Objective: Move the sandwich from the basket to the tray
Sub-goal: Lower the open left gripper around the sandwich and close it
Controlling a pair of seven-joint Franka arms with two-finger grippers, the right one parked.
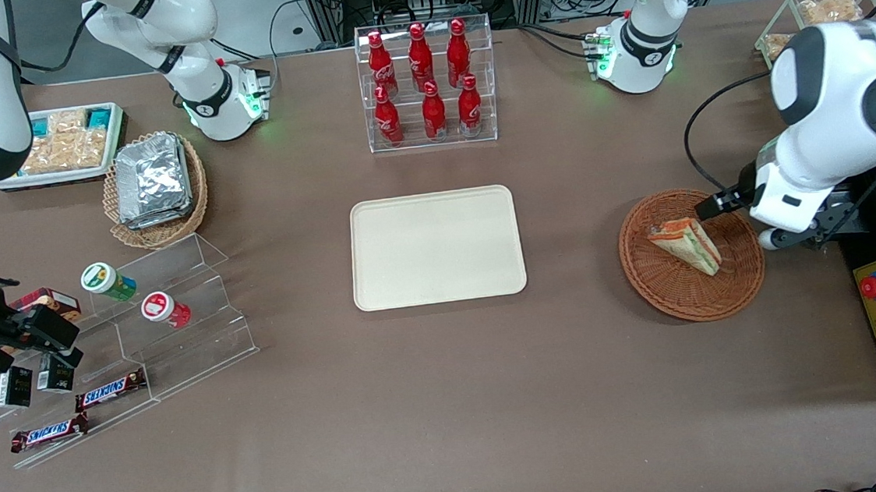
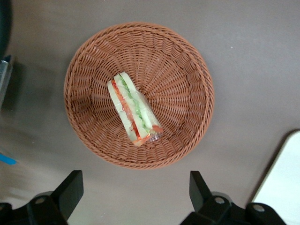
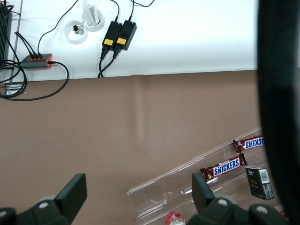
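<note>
Approach step: my hand [image 2: 133, 197] hovers above the basket [image 1: 738, 285] at the front view's right, fingers spread wide, empty. The sandwich [image 1: 686, 244] lies inside; next I descend and close.

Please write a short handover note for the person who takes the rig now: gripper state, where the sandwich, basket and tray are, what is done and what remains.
Gripper: open, empty, above the basket, not touching anything.
Sandwich: lies inside the basket, resting on its long side, still in its clear wrap.
Tray: on the table toward the parked arm from the basket, nothing on it.
Done: arm brought to the basket.
Left: descend, grasp the sandwich, lift it out, carry it to the tray, release.
</note>
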